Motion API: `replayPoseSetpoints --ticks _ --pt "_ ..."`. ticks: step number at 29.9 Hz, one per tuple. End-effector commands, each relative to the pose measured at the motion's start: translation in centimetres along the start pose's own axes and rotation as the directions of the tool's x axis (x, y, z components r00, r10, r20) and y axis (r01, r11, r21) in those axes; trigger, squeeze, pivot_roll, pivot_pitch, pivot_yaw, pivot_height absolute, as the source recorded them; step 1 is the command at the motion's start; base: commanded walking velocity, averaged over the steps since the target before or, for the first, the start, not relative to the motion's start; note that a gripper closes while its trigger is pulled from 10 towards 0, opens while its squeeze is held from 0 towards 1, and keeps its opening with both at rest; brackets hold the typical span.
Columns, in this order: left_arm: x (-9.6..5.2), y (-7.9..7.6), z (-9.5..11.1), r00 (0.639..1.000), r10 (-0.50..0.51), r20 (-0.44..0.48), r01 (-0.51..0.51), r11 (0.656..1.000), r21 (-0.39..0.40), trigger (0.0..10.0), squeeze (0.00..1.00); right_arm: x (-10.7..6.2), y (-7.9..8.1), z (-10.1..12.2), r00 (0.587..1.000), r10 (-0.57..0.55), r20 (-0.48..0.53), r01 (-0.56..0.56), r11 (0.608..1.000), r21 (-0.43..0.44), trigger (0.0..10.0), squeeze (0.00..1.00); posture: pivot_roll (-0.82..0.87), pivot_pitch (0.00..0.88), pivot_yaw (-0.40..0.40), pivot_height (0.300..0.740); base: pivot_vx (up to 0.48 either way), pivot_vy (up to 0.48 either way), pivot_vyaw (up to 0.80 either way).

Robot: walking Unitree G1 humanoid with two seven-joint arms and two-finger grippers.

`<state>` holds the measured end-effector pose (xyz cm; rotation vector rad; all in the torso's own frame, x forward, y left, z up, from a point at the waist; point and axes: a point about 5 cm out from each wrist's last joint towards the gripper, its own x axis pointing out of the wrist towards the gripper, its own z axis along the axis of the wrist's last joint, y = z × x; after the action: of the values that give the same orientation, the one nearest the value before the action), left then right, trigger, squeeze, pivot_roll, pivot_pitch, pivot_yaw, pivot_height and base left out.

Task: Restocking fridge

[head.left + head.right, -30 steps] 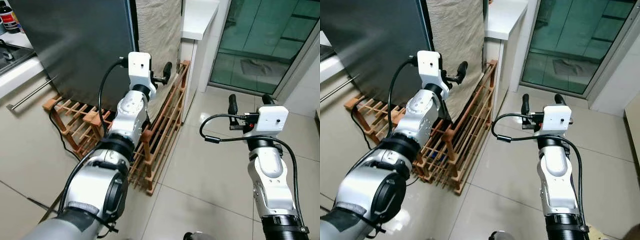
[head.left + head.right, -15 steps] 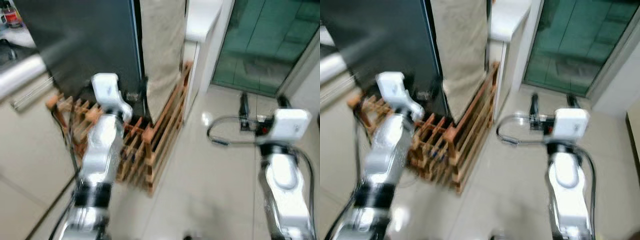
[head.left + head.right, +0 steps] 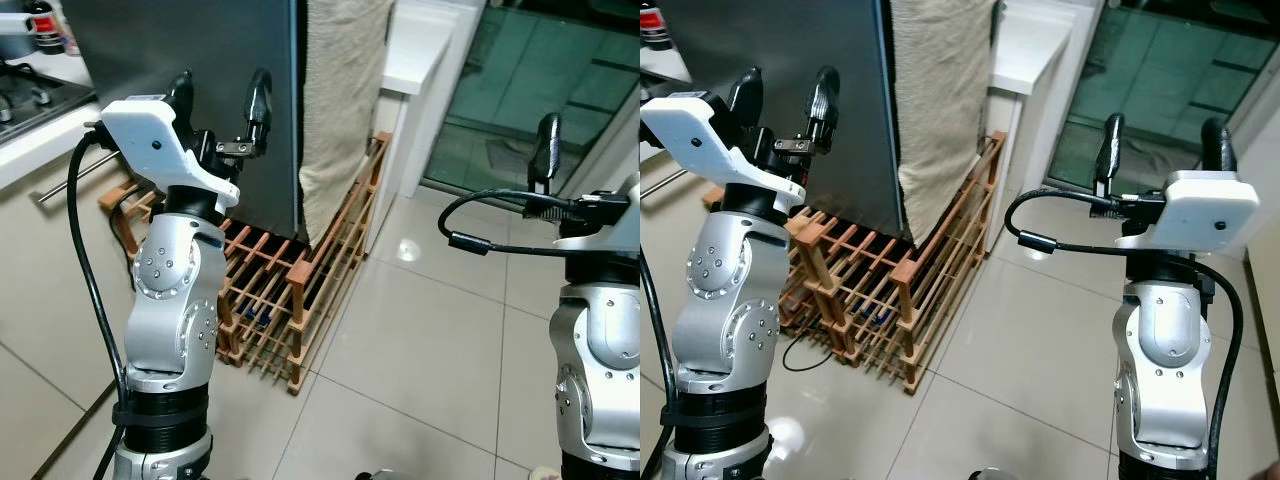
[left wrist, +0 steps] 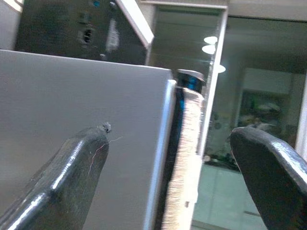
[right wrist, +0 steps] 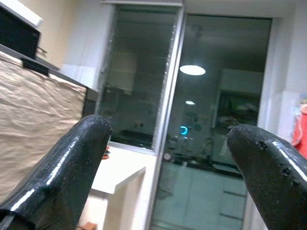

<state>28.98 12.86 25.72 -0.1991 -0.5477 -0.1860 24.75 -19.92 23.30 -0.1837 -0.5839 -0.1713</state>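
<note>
**A:** So what've you got in front of you?

**B:** Big dark grey fridge (image 3: 190, 90), door closed, smooth matte side facing you, standing on top of a wooden rack (image 3: 290, 290). A beige cloth (image 3: 340, 100) hangs just beside its edge, then a white counter (image 3: 425, 50) and a glass door (image 3: 540, 90).

**A:** And your grippers?

**B:** Your left gripper (image 3: 218, 100) is raised near the fridge's front edge, fingers spread, holding nothing. Your right gripper (image 3: 1162, 150) is up too, wide apart, empty.
</note>
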Motion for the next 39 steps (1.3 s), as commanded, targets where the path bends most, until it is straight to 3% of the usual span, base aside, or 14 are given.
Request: replayPoseSetpoints --ticks 1,6,14,25,29,31,33,39 --pt "0.4 -0.6 0.6 1.0 -0.014 0.028 0.014 1.0 0.005 10.0 0.0 0.6 -0.1 0.3 1.0 -0.001 0.014 0.001 1.0 -0.021 10.0 0.0 -0.11 0.0 -0.017 0.74 0.472 0.0 0.0" --pt "1.1 -0.3 1.1 0.998 0.019 0.055 -0.021 1.0 0.021 10.0 0.0 1.4 0.0 0.1 1.0 0.009 0.025 -0.008 1.0 -0.027 10.0 0.0 -0.11 0.0 -0.018 0.74 0.48 0.0 0.0" --pt "1.0 0.9 0.0 0.994 0.113 -0.009 -0.113 0.993 0.02 10.0 0.0 1.9 0.4 -0.3 0.999 0.034 0.014 -0.034 0.999 -0.02 10.0 0.0 -0.11 0.0 -0.018 0.74 0.457 0.0 0.0" --pt "1.1 1.9 -0.7 0.984 0.172 -0.05 -0.17 0.984 0.05 10.0 0.0 1.6 0.6 -1.3 0.999 0.047 -0.027 -0.047 0.999 -0.01 10.0 0.0 -0.11 0.0 -0.011 0.74 0.0 0.0 0.0" --pt "1.2 1.9 -1.0 0.986 0.149 -0.079 -0.144 0.988 0.062 10.0 0.0 1.6 0.7 -1.5 0.998 0.048 -0.035 -0.049 0.999 -0.008 10.0 0.0 -0.11 0.0 -0.011 0.74 0.0 0.0 0.0" --pt "0.5 1.9 -1.9 0.983 0.088 -0.164 -0.077 0.994 0.071 10.0 0.0 1.0 0.3 -2.3 0.996 0.042 -0.083 -0.041 0.999 0.002 10.0 0.0 -0.11 0.0 -0.012 0.74 0.0 0.0 0.0" --pt "0.1 1.9 -2.2 0.979 0.068 -0.191 -0.056 0.996 0.07 10.0 0.0 0.8 0.1 -2.7 0.994 0.037 -0.106 -0.036 0.999 0.007 10.0 0.0 -0.11 0.0 -0.012 0.74 0.0 0.0 0.0" --pt "-1.5 -1.2 -3.8 0.923 -0.193 -0.332 0.193 0.981 -0.036 10.0 0.0 -0.1 0.0 -4.4 0.981 0.035 -0.193 -0.031 0.999 0.025 10.0 0.0 -0.1 0.0 -0.01 0.74 0.0 0.0 0.0"
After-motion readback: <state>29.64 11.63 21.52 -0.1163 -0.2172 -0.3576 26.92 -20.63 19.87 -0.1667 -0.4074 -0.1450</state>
